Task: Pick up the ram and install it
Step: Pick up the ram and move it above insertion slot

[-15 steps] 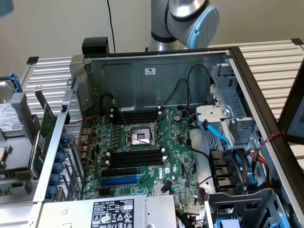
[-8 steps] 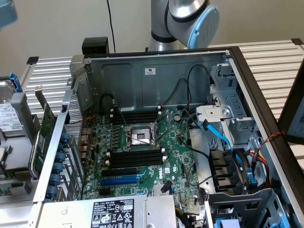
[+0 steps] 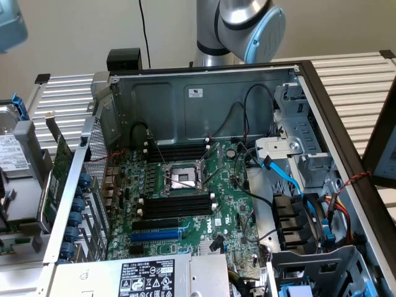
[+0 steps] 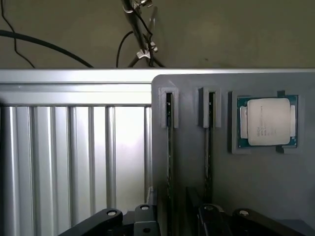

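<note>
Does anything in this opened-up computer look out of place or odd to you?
Nothing looks broken or spilled. The long black memory slots stand empty, and a processor chip sits in a gray holder, outside the computer. A green card stands outside the case at the exterior view's left.

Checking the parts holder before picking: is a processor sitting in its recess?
Yes, a silver-lidded processor sits in the gray holder's square recess.

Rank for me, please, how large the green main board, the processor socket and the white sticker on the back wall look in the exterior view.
1. Green main board: by far the largest.
2. Processor socket: clearly smaller.
3. White sticker: smallest, though it sits farther back, which may shrink it.
</note>
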You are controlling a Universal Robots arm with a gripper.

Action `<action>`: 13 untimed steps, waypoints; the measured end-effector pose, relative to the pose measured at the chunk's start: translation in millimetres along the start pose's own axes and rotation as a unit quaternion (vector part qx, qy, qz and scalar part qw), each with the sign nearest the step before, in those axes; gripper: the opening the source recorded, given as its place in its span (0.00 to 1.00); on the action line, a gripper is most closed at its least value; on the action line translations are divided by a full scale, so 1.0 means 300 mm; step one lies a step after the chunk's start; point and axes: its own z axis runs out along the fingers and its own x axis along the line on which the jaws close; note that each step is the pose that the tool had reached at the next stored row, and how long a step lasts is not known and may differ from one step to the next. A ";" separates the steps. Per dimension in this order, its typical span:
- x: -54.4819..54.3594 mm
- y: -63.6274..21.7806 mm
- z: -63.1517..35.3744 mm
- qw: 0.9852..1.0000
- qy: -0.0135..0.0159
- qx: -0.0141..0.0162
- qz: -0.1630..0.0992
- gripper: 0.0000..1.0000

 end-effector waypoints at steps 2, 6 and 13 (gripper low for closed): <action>0.000 0.001 0.012 1.000 0.000 0.000 0.000 0.36; -0.001 0.001 0.029 1.000 -0.001 0.000 0.000 0.36; -0.001 0.002 0.043 1.000 -0.002 -0.001 0.000 0.15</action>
